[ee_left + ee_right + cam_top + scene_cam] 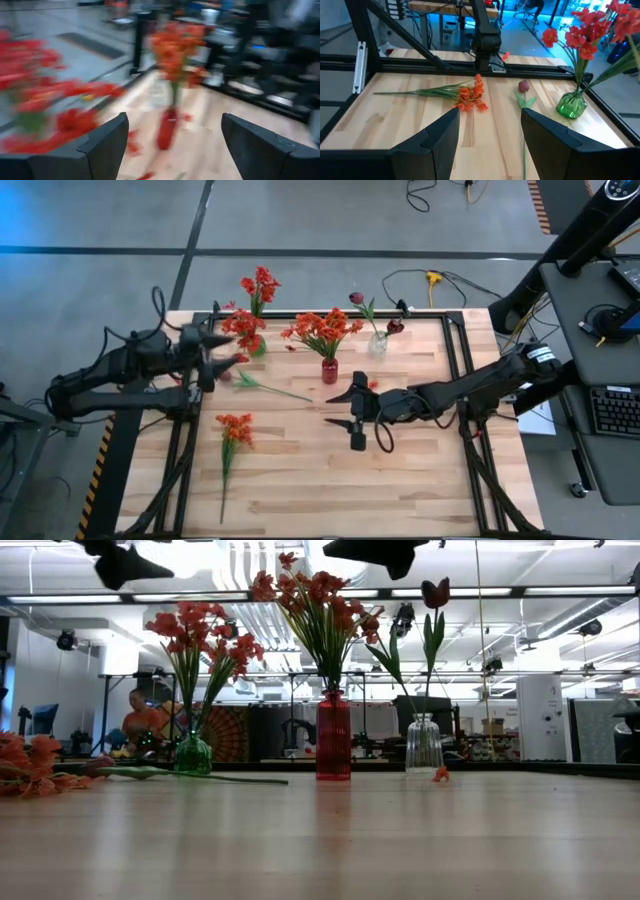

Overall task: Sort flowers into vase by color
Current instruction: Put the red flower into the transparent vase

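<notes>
Orange stem (465, 95) lying beyond right gripper's (489, 137) spread jaws

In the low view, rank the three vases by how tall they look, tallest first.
1. red vase, clearly tallest.
2. clear vase.
3. green vase, shortest.
The red vase stands nearer the camera than the other two, so nearness skews this somewhat.

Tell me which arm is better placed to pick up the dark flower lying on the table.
Probably the right. Its open hand faces the dark flower from close to its stem end, while the left hand, also open and empty, hovers higher above the table.
</notes>
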Robot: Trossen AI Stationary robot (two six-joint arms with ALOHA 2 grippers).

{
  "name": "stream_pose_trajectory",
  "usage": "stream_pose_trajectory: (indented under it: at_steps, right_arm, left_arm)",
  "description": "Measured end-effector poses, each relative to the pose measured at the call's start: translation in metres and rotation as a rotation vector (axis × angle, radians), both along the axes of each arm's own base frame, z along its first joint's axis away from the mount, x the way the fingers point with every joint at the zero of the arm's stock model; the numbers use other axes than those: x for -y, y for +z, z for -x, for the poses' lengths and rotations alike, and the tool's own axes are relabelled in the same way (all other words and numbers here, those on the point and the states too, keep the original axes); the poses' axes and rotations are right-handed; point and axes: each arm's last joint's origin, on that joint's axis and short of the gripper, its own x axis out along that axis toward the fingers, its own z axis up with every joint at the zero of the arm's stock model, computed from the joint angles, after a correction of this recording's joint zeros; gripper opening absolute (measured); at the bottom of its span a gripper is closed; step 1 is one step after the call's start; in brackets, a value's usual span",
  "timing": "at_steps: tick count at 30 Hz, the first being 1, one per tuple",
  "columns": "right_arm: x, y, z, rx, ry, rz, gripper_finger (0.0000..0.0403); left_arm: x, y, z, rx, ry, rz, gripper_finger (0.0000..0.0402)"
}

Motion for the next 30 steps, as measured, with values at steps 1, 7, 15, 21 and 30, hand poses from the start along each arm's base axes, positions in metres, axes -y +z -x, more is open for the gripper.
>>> stream_pose_trajectory:
  at_steps: [1,7,15,21,30]
  right_arm:
    - [-0.001,-0.003,-0.003,0.0,0.0,0.001,0.0206]
    - [-0.005,-0.02,-0.019,-0.03,-0.005,0.005,0.0206]
    - [-0.013,-0.033,-0.053,-0.084,-0.01,0.026,0.0206]
    - [-0.013,-0.041,-0.076,-0.098,-0.028,0.027,0.0206]
    - [-0.013,-0.062,-0.103,-0.122,-0.099,0.015,0.0206]
  left_arm:
    - [0.001,-0.002,-0.004,0.011,-0.051,-0.003,0.03]
    - [0.002,-0.006,-0.017,0.008,-0.152,-0.011,0.03]
    - [0.004,-0.002,-0.022,-0.007,-0.188,-0.083,0.03]
    - [0.009,0.009,-0.014,0.001,-0.236,-0.121,0.03]
    - [0.016,0.009,-0.013,-0.034,-0.3,-0.116,0.03]
